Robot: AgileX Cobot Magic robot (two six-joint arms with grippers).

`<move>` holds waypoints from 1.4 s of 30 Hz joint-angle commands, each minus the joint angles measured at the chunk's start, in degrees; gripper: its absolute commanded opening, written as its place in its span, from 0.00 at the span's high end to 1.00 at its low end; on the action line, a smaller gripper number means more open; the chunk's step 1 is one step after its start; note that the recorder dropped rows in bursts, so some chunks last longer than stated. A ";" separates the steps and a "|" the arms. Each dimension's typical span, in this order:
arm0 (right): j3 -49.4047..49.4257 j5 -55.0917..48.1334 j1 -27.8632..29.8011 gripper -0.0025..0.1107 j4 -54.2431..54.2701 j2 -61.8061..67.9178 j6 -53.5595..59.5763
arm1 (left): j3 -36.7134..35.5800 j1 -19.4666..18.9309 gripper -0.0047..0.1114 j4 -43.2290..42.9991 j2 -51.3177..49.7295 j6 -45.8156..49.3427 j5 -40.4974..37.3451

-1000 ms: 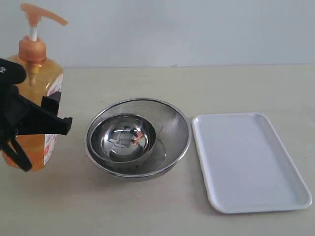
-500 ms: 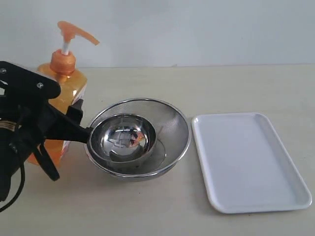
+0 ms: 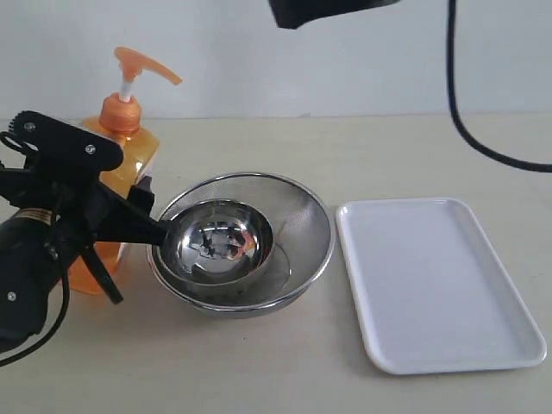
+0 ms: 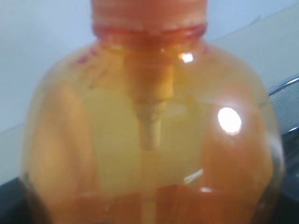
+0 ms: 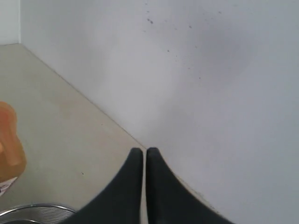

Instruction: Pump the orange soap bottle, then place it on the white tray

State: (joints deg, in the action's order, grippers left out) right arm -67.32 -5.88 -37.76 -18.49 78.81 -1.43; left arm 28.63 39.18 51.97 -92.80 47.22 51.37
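The orange soap bottle (image 3: 125, 155) stands upright at the left, just beside the steel bowls, its pump head (image 3: 142, 62) raised. My left gripper (image 3: 136, 211) is shut on the bottle's body, one finger on each side. The bottle (image 4: 149, 130) fills the left wrist view and hides the fingers there. The white tray (image 3: 435, 285) lies flat at the right with nothing on it. My right gripper (image 5: 142, 150) is shut and holds nothing, hanging high near the back wall. A black part of the right arm (image 3: 328, 10) shows at the top of the exterior view.
A steel bowl (image 3: 216, 241) sits inside a wider mesh strainer (image 3: 297, 220) between the bottle and the tray. The strainer's rim (image 5: 32, 209) and the bottle's shoulder (image 5: 9, 144) show in the right wrist view. A black cable (image 3: 470, 129) hangs at the top right.
My left gripper has carried the bottle rightward, up against the strainer. The right arm and its cable have come into the top of the exterior view.
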 commanded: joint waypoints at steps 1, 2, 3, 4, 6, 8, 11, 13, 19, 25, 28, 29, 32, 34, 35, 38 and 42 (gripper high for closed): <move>-8.74 -8.00 -4.65 0.98 1.56 5.94 6.79 | 0.70 -0.29 0.92 -3.85 0.35 -1.25 2.57; -11.42 -10.77 -5.27 0.98 6.19 7.98 11.07 | 0.70 -0.29 0.92 -4.61 0.35 -1.67 2.23; -12.88 -12.56 -5.54 0.98 11.19 9.06 15.86 | 0.70 -0.29 0.92 -4.72 0.35 -1.84 2.23; -15.44 -15.02 -5.67 0.98 19.34 10.99 24.73 | 0.70 -0.29 0.92 -4.72 0.35 -1.84 2.23; -19.49 -19.89 -5.57 0.98 34.41 13.91 38.83 | 0.70 -0.29 0.92 -4.72 0.35 -1.85 2.07; -22.65 -22.67 -5.57 0.98 41.19 16.04 45.39 | 0.70 -0.29 0.92 -4.72 0.35 -1.85 1.97; -27.29 -25.63 -5.57 0.98 44.40 19.01 48.52 | 0.70 -0.29 0.92 -4.72 0.35 -1.85 1.67; -29.78 -27.20 -5.57 0.98 44.52 20.68 48.52 | 0.70 -0.29 0.92 -4.72 0.35 -1.85 1.26; -36.32 -33.40 -5.57 0.98 44.52 25.71 48.96 | 0.70 -0.29 0.92 -4.84 0.35 -1.85 0.72; -36.80 -34.10 -5.57 0.98 44.50 26.81 48.96 | 0.70 -0.29 0.92 -4.85 0.35 -1.85 0.50; -36.80 -34.49 -5.14 0.98 44.50 26.93 48.96 | 0.70 -0.29 0.92 -4.85 0.35 -1.85 0.04; -36.80 -34.49 -4.85 0.98 44.38 26.93 48.96 | 0.70 -0.29 0.92 -4.85 0.35 -1.85 -0.02; -36.80 -34.85 -3.82 0.98 44.38 26.93 48.85 | 0.70 -0.29 0.92 -4.85 0.07 -1.85 -0.40; -36.80 -35.58 -3.03 0.98 44.30 26.93 48.85 | 0.70 -0.29 0.92 -4.94 -0.61 -1.85 -0.40; -36.80 -36.20 -2.70 0.98 44.30 26.93 48.85 | 0.70 -0.29 0.92 -4.94 -1.18 -1.85 -0.25; -36.80 -36.35 -2.70 0.98 44.30 26.93 48.71 | 0.70 -0.29 0.92 -4.94 -2.48 -1.85 -0.25; -36.80 -36.35 -2.70 0.98 44.30 26.93 48.71 | 0.70 -0.29 0.92 -4.94 -2.59 -1.85 0.63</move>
State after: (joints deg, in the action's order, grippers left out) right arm -103.72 -41.84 -40.70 25.90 105.91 47.26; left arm 29.10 39.00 47.44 -95.04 45.23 50.31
